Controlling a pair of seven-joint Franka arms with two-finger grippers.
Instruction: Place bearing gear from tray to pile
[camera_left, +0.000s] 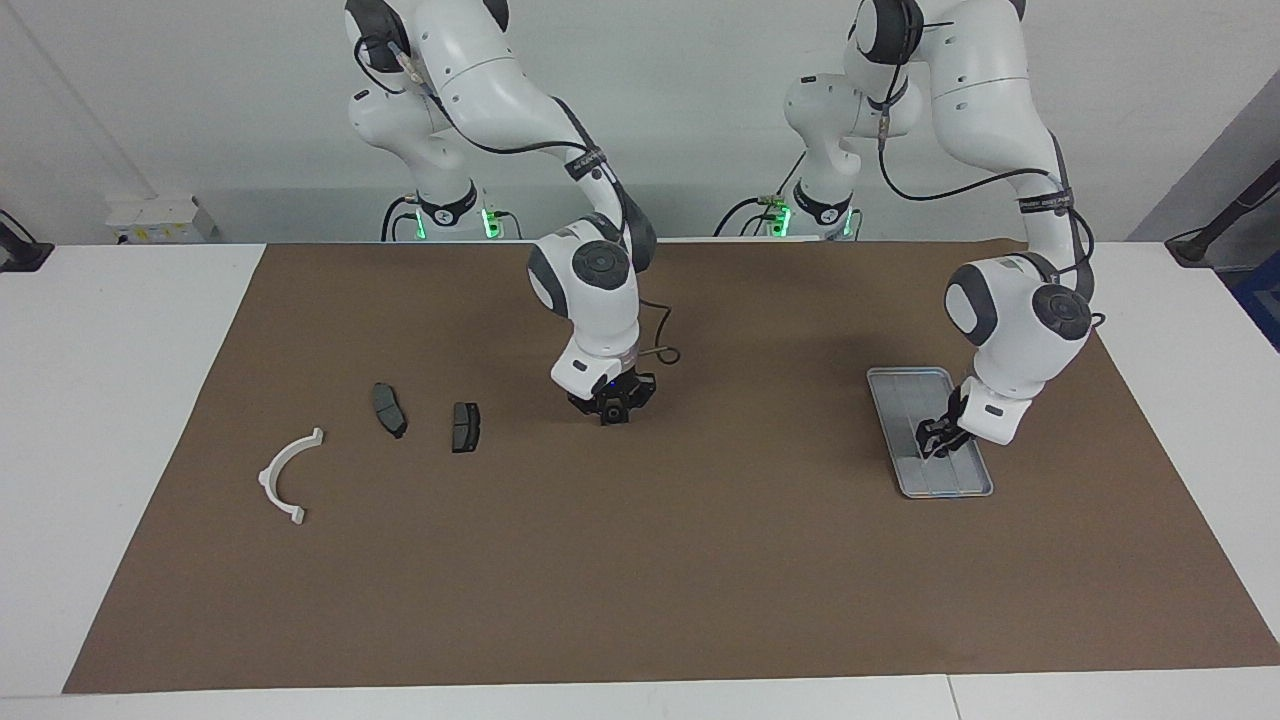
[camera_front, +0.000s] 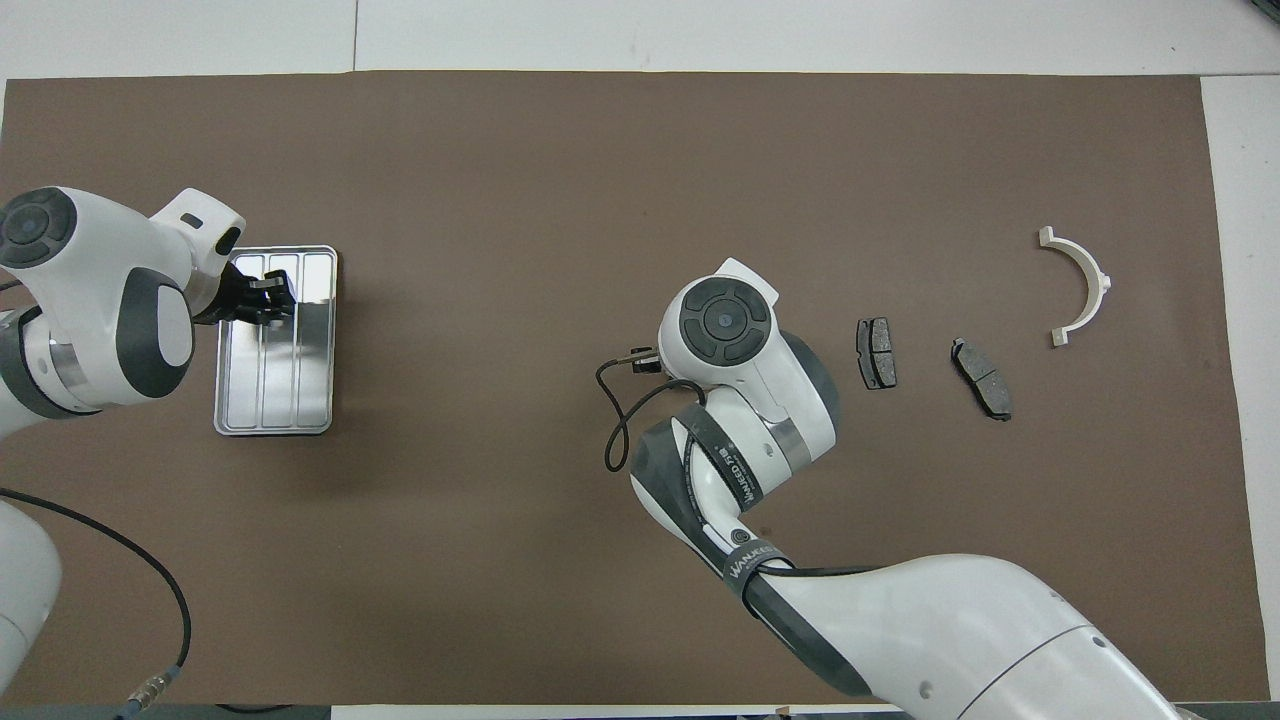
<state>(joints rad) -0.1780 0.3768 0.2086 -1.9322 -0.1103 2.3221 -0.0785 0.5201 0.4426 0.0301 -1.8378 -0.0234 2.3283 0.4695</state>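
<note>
The bearing gear, small and black, lies on the brown mat between the tray and the pile, closer to the pile. My right gripper is down on it with its fingers drawn in around it. In the overhead view the right arm's wrist hides both. The silver tray sits toward the left arm's end. My left gripper hangs low over it. The pile is two dark brake pads and a white half-ring.
The brown mat covers most of the white table. A black cable loops from the right arm's wrist just above the mat. In the overhead view the pads and the half-ring lie beside the right arm's wrist.
</note>
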